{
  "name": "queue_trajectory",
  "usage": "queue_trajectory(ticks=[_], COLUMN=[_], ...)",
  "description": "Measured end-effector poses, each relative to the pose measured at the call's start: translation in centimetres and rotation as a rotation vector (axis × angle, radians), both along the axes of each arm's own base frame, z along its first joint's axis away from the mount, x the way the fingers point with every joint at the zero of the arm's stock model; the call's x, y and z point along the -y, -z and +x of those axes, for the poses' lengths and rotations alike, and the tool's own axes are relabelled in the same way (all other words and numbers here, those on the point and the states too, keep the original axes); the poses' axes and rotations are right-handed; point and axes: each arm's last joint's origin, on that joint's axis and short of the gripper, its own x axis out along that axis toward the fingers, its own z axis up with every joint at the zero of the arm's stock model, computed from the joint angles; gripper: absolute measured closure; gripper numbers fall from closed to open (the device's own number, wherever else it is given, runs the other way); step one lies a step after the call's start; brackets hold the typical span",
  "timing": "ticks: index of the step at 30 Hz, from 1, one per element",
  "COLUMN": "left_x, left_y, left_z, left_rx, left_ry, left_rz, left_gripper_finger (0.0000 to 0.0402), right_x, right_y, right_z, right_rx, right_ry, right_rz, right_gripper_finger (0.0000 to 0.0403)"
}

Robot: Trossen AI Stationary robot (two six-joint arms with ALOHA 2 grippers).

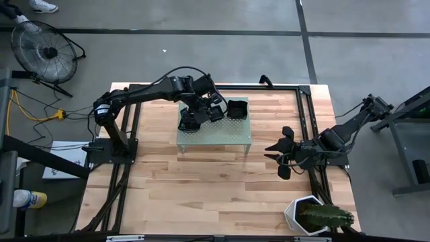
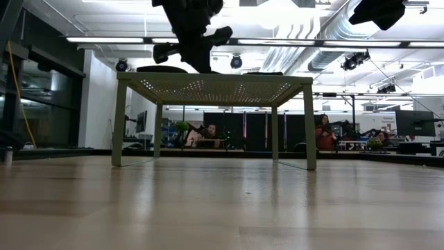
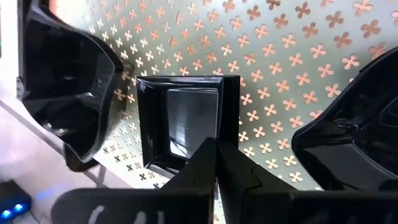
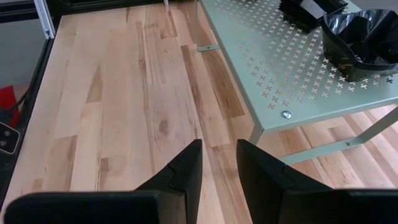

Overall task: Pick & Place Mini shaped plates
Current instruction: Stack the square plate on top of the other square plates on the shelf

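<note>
wood surface, green rack, black plates

wood surface [image 1: 201,181] holds a small green rack [image 1: 213,138]. from above, black plates [image 1: 201,111] sit on the rack under the left hand [image 1: 196,113]. only the left wrist view shows its fingers pressed together over a square plate [image 3: 180,124]. the right hand [image 1: 281,158] waits by the surface's right edge, fingers a little apart, holding nothing.
</note>
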Motion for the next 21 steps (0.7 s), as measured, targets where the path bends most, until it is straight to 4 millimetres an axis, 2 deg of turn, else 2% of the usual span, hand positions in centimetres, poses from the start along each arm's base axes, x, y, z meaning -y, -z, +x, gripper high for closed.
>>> queue_trajectory(ticks=[8, 17, 21], left_x=[-0.01, -0.02, -0.18], left_y=[0.03, 0.04, 0.03], left_z=[-0.06, -0.08, -0.15], left_rx=[-0.007, -0.011, -0.025], left_ry=[-0.024, -0.031, -0.084], left_rz=[-0.007, 0.002, 0.044], left_gripper_finger=[0.0397, 0.0326, 0.0305], right_x=[0.0, 0.0, -0.01], right_y=[0.0, 0.0, 0.0], right_z=[0.0, 0.0, 0.0], right_rx=[0.0, 0.0, 0.0], right_ry=[0.003, 0.002, 0.002], right_rz=[0.004, 0.006, 0.006], right_gripper_finger=[0.0308, 0.0308, 0.0308])
